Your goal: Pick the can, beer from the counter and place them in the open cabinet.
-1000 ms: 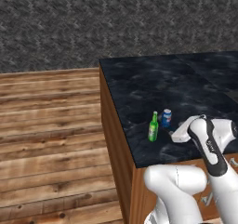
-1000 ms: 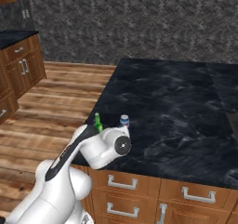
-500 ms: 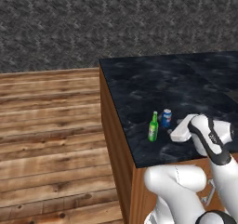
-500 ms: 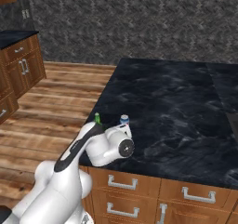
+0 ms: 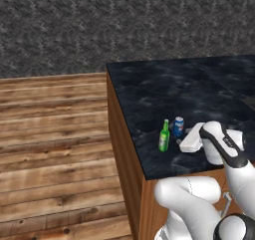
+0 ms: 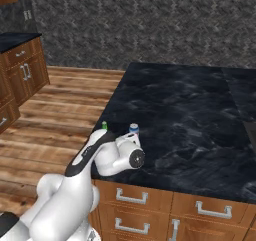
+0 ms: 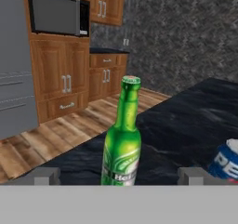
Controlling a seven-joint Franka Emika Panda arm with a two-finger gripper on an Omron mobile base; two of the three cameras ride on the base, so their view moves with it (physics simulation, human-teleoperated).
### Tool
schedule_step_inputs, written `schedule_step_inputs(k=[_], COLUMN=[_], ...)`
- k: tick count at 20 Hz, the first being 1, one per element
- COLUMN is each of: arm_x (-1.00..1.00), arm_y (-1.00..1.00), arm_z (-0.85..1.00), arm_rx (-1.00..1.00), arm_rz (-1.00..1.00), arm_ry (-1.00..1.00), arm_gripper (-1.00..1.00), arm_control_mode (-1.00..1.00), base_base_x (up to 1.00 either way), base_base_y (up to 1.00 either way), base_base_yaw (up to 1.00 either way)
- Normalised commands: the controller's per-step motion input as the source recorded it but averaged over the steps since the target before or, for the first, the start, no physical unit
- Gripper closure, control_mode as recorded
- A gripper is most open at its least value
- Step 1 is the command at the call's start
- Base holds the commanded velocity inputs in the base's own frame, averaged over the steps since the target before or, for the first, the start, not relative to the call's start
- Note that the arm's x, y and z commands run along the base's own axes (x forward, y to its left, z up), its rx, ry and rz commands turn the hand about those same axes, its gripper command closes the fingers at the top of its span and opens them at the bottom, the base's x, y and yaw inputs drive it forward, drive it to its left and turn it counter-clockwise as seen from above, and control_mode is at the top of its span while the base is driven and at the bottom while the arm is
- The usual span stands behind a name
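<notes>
We hold the gripper (image 7: 119, 175) spread wide, empty | beer (image 7: 122, 135) upright ahead of fingertips, can (image 7: 226, 161) just beside it on counter (image 5: 164, 97) | risk: our finger clips can or topples bottle on closing.

A home kitchen: black marble surface (image 6: 190, 120) on wooden drawers (image 6: 150, 197), built-in microwave (image 7: 56, 11), plank floor (image 5: 55, 149).
</notes>
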Motion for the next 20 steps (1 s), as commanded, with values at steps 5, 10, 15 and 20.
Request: schedule_step_inputs(k=[5,10,15,20], arm_x=[0.11,0.18,0.18,0.17], arm_y=[0.24,0.22,0.15,0.14], arm_z=[-0.16,-0.19,-0.18,-0.21], arm_rx=[0.00,0.00,0.00,0.00], arm_rz=[0.00,0.00,0.00,0.00], arm_ry=[-0.01,-0.02,0.00,0.00], arm_gripper=[-1.00,-1.00,-1.00,-1.00], arm_control_mode=[-1.00,-1.00,-1.00,-1.00], base_base_x=[0.00,0.00,0.00,0.00], base_base_y=[0.00,0.00,0.00,0.00], base_base_yaw=[0.00,0.00,0.00,0.00])
